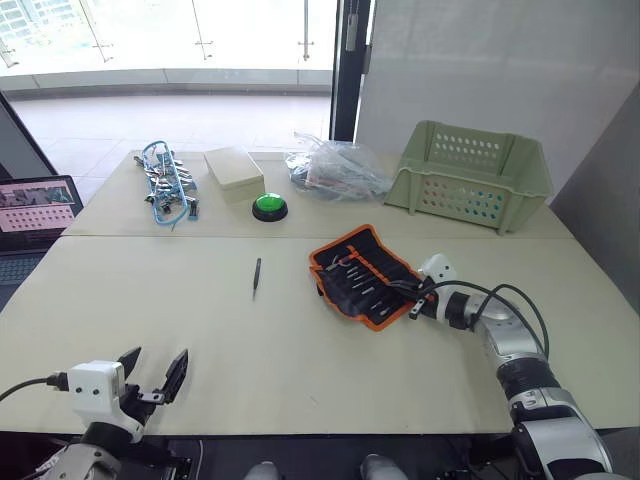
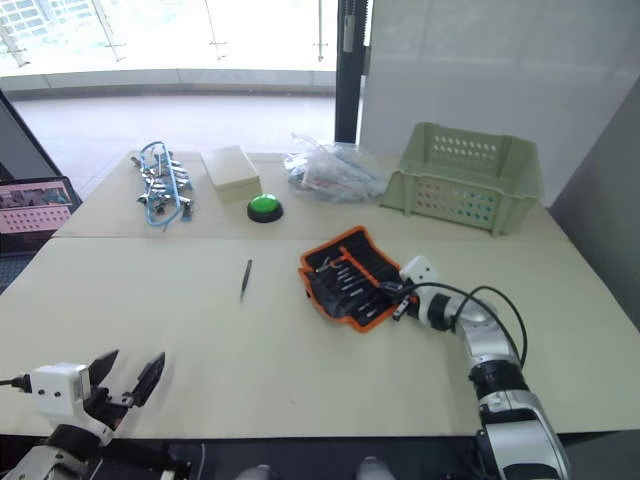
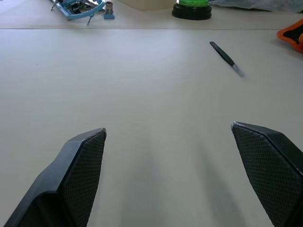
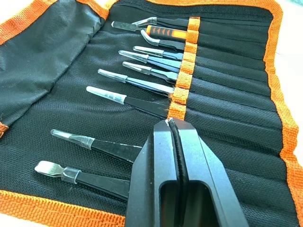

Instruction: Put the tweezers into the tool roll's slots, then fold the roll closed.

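Pale tabletop (image 1: 300,360), bright glass wall (image 1: 170,35), grey partition (image 1: 500,70)

No legible text, label, brand, number or sign appears on any object. The tool roll (image 4: 227,94) and the tweezers (image 4: 142,85) in its slots carry no readable marking; the laptop screen (image 1: 38,206) at the counter's edge shows only pink and dark patches, too small to read.
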### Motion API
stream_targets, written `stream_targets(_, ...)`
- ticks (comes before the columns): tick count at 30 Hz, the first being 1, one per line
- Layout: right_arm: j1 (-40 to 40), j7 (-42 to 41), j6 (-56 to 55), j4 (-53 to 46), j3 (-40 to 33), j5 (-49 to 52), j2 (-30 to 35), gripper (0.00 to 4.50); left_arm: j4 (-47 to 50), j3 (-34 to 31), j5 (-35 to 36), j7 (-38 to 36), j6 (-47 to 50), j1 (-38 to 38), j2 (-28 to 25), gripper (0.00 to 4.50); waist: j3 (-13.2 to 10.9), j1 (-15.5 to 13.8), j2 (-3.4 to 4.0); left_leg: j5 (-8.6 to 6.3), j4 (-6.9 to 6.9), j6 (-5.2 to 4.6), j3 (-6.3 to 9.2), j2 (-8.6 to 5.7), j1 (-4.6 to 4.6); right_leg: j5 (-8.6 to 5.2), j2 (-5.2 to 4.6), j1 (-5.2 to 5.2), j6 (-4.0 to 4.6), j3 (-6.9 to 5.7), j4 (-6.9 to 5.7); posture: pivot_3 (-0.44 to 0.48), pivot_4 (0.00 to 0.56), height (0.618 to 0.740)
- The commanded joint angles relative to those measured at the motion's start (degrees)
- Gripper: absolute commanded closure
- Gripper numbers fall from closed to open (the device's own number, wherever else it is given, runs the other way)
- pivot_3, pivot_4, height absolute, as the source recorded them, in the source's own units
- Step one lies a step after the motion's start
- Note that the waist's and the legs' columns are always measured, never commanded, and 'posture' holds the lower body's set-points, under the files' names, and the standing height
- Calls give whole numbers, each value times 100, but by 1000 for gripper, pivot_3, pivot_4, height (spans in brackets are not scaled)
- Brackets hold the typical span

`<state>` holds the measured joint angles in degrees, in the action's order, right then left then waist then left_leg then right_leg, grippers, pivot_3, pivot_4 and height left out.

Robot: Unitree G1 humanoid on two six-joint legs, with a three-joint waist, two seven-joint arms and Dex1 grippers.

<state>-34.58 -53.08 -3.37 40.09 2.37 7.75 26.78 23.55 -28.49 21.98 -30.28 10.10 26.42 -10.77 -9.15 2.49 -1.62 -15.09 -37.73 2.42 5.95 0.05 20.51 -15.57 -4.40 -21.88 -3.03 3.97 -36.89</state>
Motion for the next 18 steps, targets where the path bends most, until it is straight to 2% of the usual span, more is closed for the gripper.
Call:
stream_targets(1,242,-100,134,319,257,-296,-13,4500,-20,33,16,49,-286,-9,-76,18,2,-1,-3,0,0,0,0,0,0,0,0,1,0,-1,1,0,150,740)
stream_targets(7,298,-79,144,269,216,-284,1,4500,-178,74,93,82,-341,-167,-259,18,4,0,-5,-1,1,-1,0,0,-2,0,0,3,0,-1,3,0,150,740)
stream_targets(13,475,1,217,66,122,-227,17,4500,-207,336,247,328,222,-1032,-572,18,4,-33,-5,-2,1,-2,4,-1,-25,0,-1,37,0,-6,13,0,150,740)
stream_targets(18,759,90,308,-281,24,-153,67,4500,-256,891,-172,1057,875,-1892,-614,18,4,-46,-4,-8,1,-12,9,-2,-33,-1,-1,51,-1,-8,18,0,150,740)
